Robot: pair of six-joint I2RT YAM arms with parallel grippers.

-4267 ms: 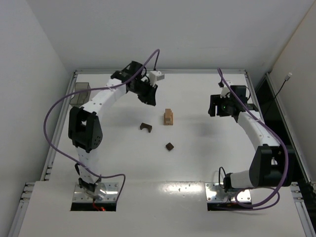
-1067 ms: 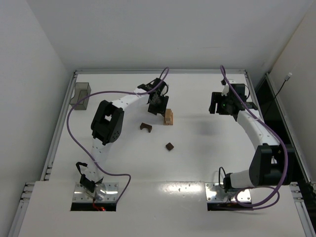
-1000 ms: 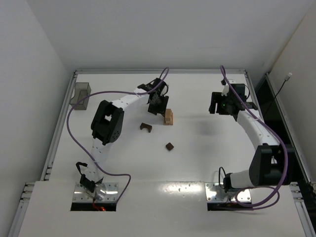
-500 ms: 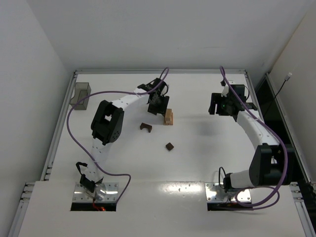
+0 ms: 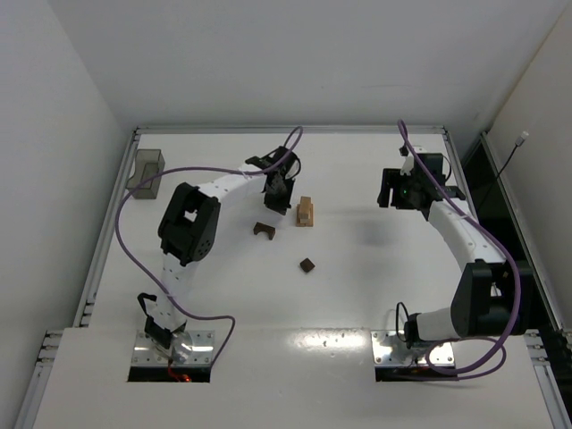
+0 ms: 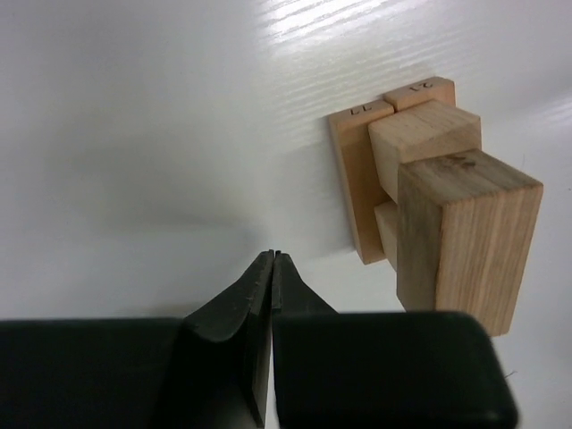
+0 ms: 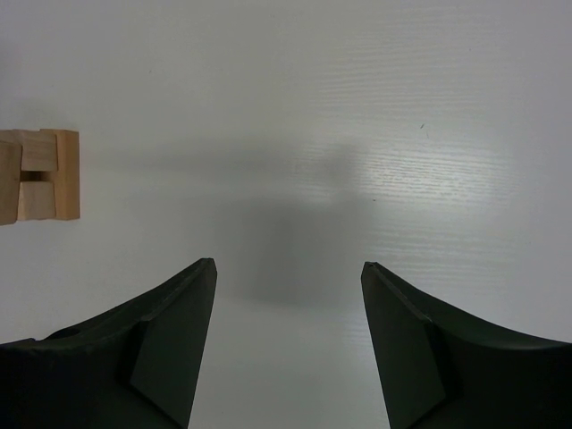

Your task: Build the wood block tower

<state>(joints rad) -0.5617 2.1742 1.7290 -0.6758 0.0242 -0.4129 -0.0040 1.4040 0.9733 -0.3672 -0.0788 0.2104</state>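
Two changes: left gripper has closed empty and drawn back to 9 o'clock of the wood block tower, which stands mid-counter. Right gripper hangs open, empty. Dark arch block and dark cube await pickup, so placement looks unfinished.

Markings on the blocks
The wood block tower bears tiny stamped characters on two end faces, too blurred to read.

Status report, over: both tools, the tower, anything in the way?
Left tool shut, empty, beside wood block tower, not touching. Right tool open, empty. Dark arch block, small dark block loose nearby, nothing blocking.
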